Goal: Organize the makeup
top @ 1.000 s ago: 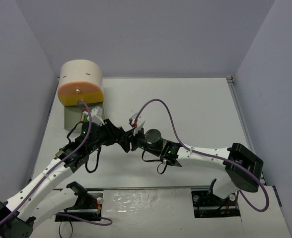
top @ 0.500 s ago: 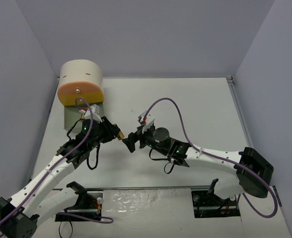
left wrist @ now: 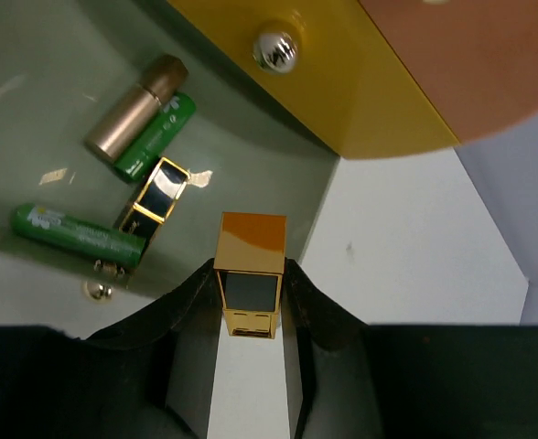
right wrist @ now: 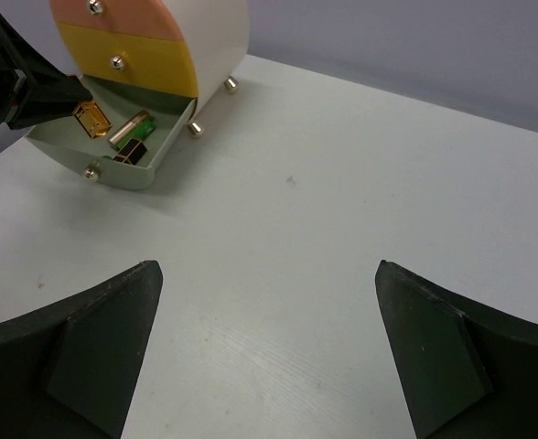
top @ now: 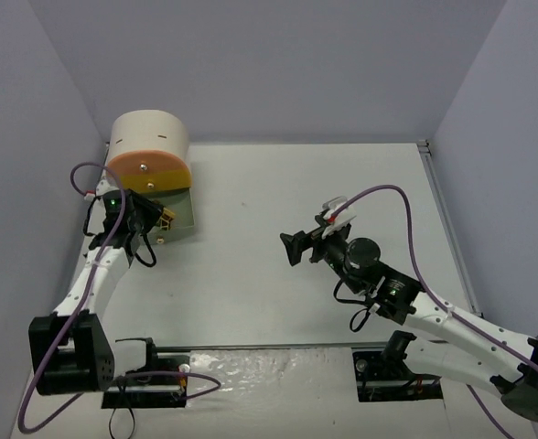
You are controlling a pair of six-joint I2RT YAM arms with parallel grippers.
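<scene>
A: Gold-black tube (left wrist: 252, 242): small, rigid, probably light. Glossy faces, so likely slippery. Best taken across its flat sides, low down.

B: Left gripper (left wrist: 249, 291) is clamped on it just so, jaws narrow, over the open green drawer's (left wrist: 269, 169) edge. Right gripper (right wrist: 269, 343) is spread wide, holding nothing, above the table (right wrist: 342, 183).

The left arm (top: 91, 283) stretches up to the box (top: 148, 137). The left gripper (left wrist: 251, 283) hangs just in front of the box, angled down, its fingers clamped on a tube (left wrist: 252, 240). The right arm (top: 434, 315) lies well right of the box. The right gripper (right wrist: 267, 265) faces the box, jaws spread wide and holding nothing.
</scene>
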